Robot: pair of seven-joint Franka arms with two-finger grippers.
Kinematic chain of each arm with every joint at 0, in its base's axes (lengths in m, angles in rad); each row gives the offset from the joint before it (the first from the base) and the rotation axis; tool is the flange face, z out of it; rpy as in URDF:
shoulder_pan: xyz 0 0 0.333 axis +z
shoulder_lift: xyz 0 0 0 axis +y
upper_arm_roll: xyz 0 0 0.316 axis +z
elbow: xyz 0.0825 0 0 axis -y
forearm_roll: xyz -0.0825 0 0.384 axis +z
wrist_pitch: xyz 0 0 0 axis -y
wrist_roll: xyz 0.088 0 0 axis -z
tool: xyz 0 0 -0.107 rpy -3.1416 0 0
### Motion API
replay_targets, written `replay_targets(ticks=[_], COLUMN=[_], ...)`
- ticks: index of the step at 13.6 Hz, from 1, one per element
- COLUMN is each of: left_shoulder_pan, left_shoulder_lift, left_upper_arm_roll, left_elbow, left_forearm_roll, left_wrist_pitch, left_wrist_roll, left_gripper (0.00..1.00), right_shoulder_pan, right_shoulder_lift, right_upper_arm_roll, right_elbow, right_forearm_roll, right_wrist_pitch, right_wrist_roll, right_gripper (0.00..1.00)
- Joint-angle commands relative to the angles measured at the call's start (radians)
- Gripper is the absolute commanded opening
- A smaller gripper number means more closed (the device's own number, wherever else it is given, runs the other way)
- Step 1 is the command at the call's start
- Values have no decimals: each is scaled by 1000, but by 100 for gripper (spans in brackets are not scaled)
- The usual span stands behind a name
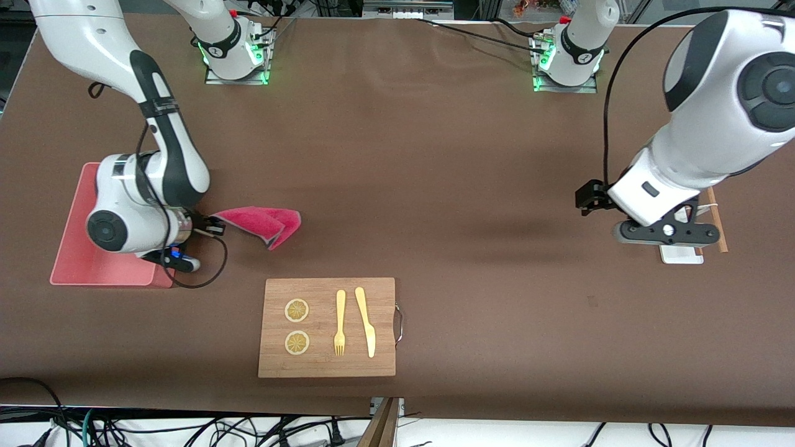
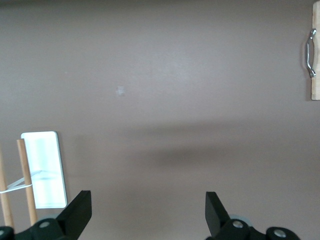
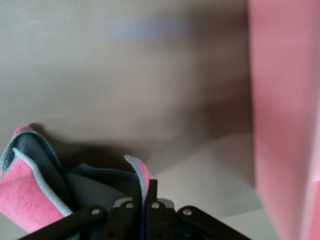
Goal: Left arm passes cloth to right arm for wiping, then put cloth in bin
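Observation:
My right gripper (image 1: 214, 225) is shut on one edge of the magenta-red cloth (image 1: 261, 222). It holds the cloth in the air over the table, beside the pink bin (image 1: 77, 248). In the right wrist view the cloth (image 3: 30, 192) hangs from the closed fingertips (image 3: 145, 187), and the bin wall (image 3: 285, 115) fills one side. My left gripper (image 1: 667, 231) is open and empty. It is high over the small white tray (image 1: 682, 254) at the left arm's end of the table. Its own view shows two wide-apart fingers (image 2: 77, 212) over bare table.
A wooden cutting board (image 1: 328, 327) lies nearer the front camera, with two lemon slices (image 1: 297, 310), a fork (image 1: 340, 323) and a knife (image 1: 366, 321). Wooden sticks (image 1: 717, 226) lie by the white tray (image 2: 44, 167). The board's metal handle (image 2: 311, 52) shows in the left wrist view.

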Motion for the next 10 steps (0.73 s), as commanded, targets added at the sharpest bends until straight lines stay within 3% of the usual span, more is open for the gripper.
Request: replay_targets(ticks=[1,3,6,8,10], left_shoulder_pan=[31,24,22,18,22], left_shoulder_lift=[-40,-106,-288,-350,-411], left_upper_arm_roll=[-11,1,91,178,189], left_elbow=[-18,-116,-375,-444,-538], left_forearm_roll=[16,-1,-93,-145,-145], left_wrist_pitch=[-18,14,164,204,207], left_wrist_roll=[53,95,102,194,285], left_gripper=[100,100,100,100,100], right_shoulder_pan=[9,11,14,28,48], right_shoulder_lift=[-3,2,33,60,88], right_upper_arm_roll=[7,31,149,215,270], right_elbow=[41,65,64,59,61], right_forearm_roll=[-77,-75,-72,-69,-69], right_wrist_pitch=[-15,-11,35,98,168], right_wrist_roll=[-20,18,278,427,568], right_gripper=[0,0,0,0,0])
